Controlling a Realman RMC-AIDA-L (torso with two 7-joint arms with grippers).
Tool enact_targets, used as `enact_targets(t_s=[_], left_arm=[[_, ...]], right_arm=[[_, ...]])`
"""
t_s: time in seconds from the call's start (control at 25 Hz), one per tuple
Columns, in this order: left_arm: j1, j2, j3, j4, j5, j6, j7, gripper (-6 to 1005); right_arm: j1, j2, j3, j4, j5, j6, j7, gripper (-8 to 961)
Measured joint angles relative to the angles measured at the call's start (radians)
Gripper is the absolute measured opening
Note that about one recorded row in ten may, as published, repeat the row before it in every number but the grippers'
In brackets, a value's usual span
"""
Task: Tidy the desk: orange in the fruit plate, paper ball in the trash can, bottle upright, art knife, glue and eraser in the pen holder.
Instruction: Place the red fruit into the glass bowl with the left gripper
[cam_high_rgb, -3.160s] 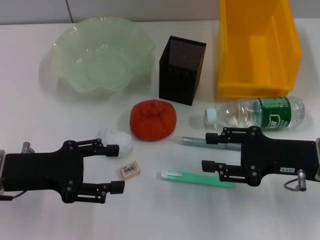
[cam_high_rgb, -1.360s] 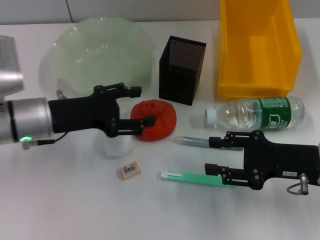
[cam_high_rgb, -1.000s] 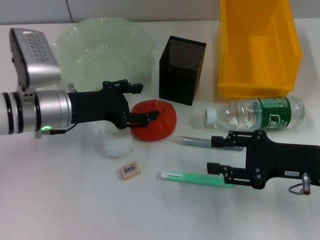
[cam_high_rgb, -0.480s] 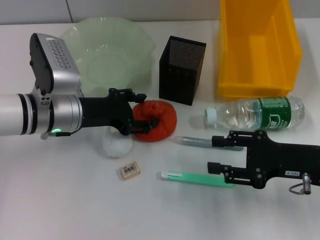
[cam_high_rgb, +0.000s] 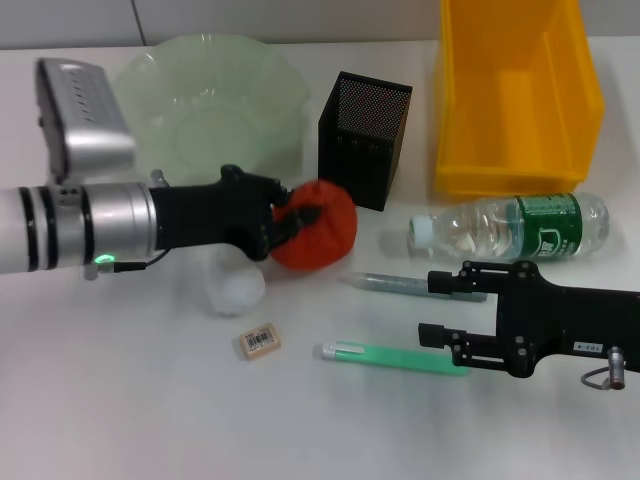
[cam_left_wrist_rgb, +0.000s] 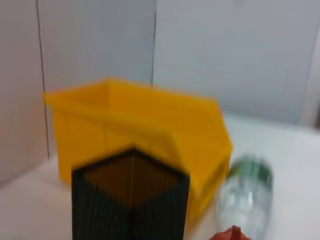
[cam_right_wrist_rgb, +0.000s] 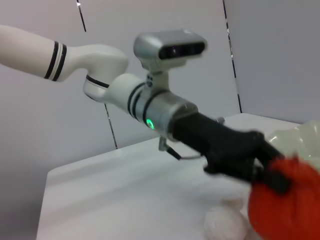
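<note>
My left gripper (cam_high_rgb: 292, 222) is shut on the red-orange orange (cam_high_rgb: 325, 228), held just above the desk beside the black mesh pen holder (cam_high_rgb: 362, 140). The right wrist view shows the same grip on the orange (cam_right_wrist_rgb: 282, 202). The pale-green fruit plate (cam_high_rgb: 135, 75) stands behind the left arm. The white paper ball (cam_high_rgb: 235, 290) and the tan eraser (cam_high_rgb: 259, 341) lie below that arm. My right gripper (cam_high_rgb: 433, 308) is open between the grey glue stick (cam_high_rgb: 385, 284) and the green art knife (cam_high_rgb: 385, 356). The bottle (cam_high_rgb: 520, 225) lies on its side before the yellow trash can (cam_high_rgb: 500, 180).
The left wrist view looks past the pen holder (cam_left_wrist_rgb: 130, 200) to the trash can (cam_left_wrist_rgb: 150, 125) and the lying bottle (cam_left_wrist_rgb: 247, 195). White desk (cam_high_rgb: 120, 420) stretches along the front left. A grey wall stands behind the desk.
My left arm swung in from the front left, shut its gripper on the orange and lifted it slightly toward the pen holder, uncovering the paper ball. The right arm barely shifted.
</note>
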Motion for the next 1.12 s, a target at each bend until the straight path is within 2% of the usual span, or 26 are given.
enact_targets(t_s=[0.08,0.16,0.24,0.28,0.32,0.36,0.48,0.68,0.76,1.12], left_arm=[[0.011,0.002,-0.015,0.003,-0.036,0.028,0.003,287],[0.052,0.001,-0.099,0.006,-0.169,0.092,0.030,225],[0.059,0.000,-0.117,0.002,-0.197,0.097,0.038,164],[0.073,-0.002,-0.154,-0.033,-0.304,0.088,0.077,133],[0.075,-0.003,-0.159,-0.044,-0.328,0.083,0.087,124],[0.075,-0.002,-0.166,-0.074,-0.388,0.060,0.119,116],[0.072,-0.002,-0.169,-0.099,-0.441,0.015,0.153,90],[0.043,-0.005,-0.170,-0.141,-0.484,-0.126,0.176,50],[0.028,-0.006,-0.171,-0.170,-0.503,-0.185,0.210,87],[0.016,-0.009,-0.171,-0.191,-0.518,-0.232,0.234,263]], right_arm=[[0.000,0.000,0.000,0.000,0.000,0.000,0.000,633],[0.000,0.001,0.000,0.000,0.000,0.000,-0.001,633],[-0.001,0.002,0.000,0.000,0.000,-0.002,-0.001,632],[-0.001,0.002,0.000,0.000,0.000,-0.003,-0.001,632],[-0.001,0.003,0.000,0.000,-0.001,-0.005,-0.001,632],[-0.001,0.003,0.000,0.000,-0.001,-0.007,-0.001,632],[-0.002,0.004,0.000,0.000,-0.001,-0.008,-0.001,633],[-0.002,0.006,0.000,0.000,-0.001,-0.009,-0.001,633],[-0.002,0.007,0.000,0.000,-0.002,-0.010,-0.001,633],[-0.002,0.008,-0.002,0.000,-0.002,-0.009,-0.001,632]])
